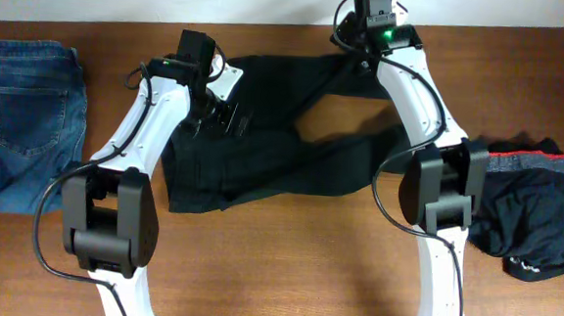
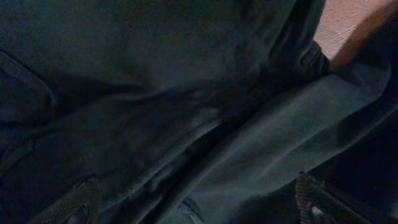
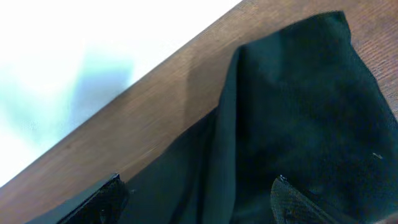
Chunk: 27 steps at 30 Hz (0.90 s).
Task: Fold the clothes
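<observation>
At the far edge of the bench, the right jaws stand wide astride a leg end of the black trousers. The left jaws gape wide close over the same trousers, which lie spread mid-bench. Another dark garment lies crumpled on the right, and jeans lie far left.

Wooden table bears black trousers, blue jeans, another dark garment

Black garments: two. One pair long black trousers, one crumpled black piece with grey, red-edged waistband.
Denim: one pair blue denim jeans.
Robot arms: two, left arm and right arm.
Grippers: two, left gripper and right gripper, two fingers each.
Surface: one wooden table.
</observation>
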### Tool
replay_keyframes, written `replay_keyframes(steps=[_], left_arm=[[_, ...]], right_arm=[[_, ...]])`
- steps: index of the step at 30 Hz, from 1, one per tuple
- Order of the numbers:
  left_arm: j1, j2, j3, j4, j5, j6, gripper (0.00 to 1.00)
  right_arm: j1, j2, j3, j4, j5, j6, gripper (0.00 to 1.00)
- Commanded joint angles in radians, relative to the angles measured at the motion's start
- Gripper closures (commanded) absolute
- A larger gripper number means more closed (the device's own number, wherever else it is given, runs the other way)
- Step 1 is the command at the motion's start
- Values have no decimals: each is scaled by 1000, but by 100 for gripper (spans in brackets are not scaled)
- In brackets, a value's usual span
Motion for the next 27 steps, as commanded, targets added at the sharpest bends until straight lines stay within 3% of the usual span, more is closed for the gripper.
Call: replay_keyframes(steps=[1, 6, 8, 12, 15, 18, 20, 22, 25, 27], left_arm=[[3, 3, 12, -12, 5, -9, 1], [3, 3, 12, -19, 5, -9, 1], [3, 3, 12, -22, 5, -9, 1], [3, 3, 12, -23, 5, -9, 1], [2, 3, 12, -23, 5, -9, 1], [2, 3, 12, -23, 5, -9, 1], [2, 3, 12, -23, 5, -9, 1], [2, 3, 12, -23, 5, -9, 1], [2, 3, 12, -23, 5, -9, 1], [2, 3, 12, -23, 5, -9, 1]], right_arm=[[-5, 47, 21, 13, 28, 18, 20], [-12, 94, 21, 59, 4, 32, 24], [-14, 113, 20, 89, -12, 36, 34], [-16, 142, 20, 117, -31, 39, 43], [-17, 159, 20, 134, -34, 39, 59], [-20, 161, 20, 144, -33, 39, 65], [-30, 161, 21, 155, -42, 37, 80], [-43, 159, 32, 154, -75, 20, 89], [-66, 153, 94, 130, -154, -48, 96], [-82, 140, 215, 38, -174, -111, 96]])
